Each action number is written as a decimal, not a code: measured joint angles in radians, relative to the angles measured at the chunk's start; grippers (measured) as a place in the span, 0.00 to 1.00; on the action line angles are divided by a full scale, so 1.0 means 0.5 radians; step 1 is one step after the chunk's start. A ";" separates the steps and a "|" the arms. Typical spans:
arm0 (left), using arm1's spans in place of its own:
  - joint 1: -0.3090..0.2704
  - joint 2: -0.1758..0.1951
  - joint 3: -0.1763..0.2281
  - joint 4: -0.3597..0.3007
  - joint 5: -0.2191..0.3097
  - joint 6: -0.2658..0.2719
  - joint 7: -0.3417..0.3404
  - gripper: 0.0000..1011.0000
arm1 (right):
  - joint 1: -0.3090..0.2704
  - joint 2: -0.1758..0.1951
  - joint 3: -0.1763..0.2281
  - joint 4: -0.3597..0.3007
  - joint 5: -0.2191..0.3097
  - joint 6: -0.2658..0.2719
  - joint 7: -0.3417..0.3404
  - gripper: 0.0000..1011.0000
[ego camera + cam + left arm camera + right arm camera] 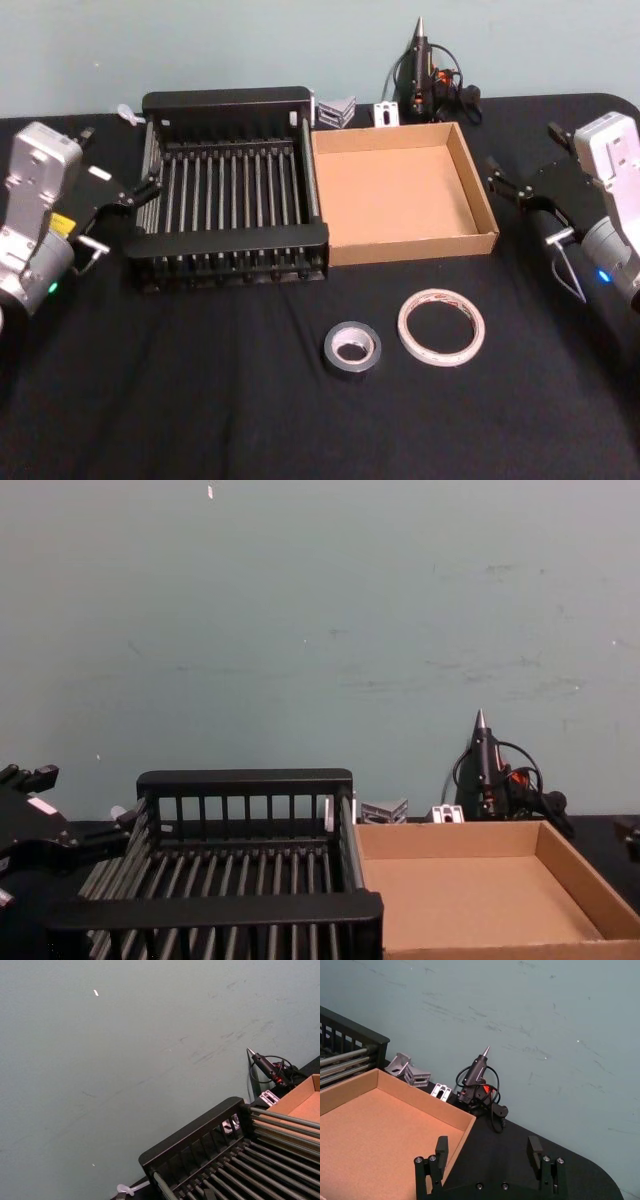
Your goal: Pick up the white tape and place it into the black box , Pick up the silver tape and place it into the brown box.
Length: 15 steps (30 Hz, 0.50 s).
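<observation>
Left gripper (140, 195): beside the crate's left wall; fingers' state cannot be told.
Crate (228, 108): empty.
Silver tape (352, 348): flat, just beside the white tape (441, 326); a wide grab may nudge both.
Box (480, 195): empty.
Right gripper (490, 1152): spread, holding nothing.

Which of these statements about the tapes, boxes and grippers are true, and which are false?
1. The white tape lies in the black box. False: it lies on the table, in front of the brown box.
2. The silver tape lies beside the white tape. True.
3. The brown box is empty. True.
4. The right gripper holds the silver tape. False: it is open and empty.
5. The left gripper is beside the black box. True.
</observation>
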 joint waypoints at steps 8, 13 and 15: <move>0.000 0.000 0.000 0.000 0.000 0.000 0.000 0.99 | 0.000 0.000 0.000 0.000 0.000 0.000 0.000 0.99; 0.000 0.000 0.000 0.000 0.000 0.000 0.000 0.99 | 0.000 0.000 0.000 0.000 0.000 0.000 0.000 0.99; 0.000 0.000 0.000 0.000 0.000 0.000 0.000 0.99 | 0.000 0.000 0.000 0.000 0.000 0.000 0.000 0.99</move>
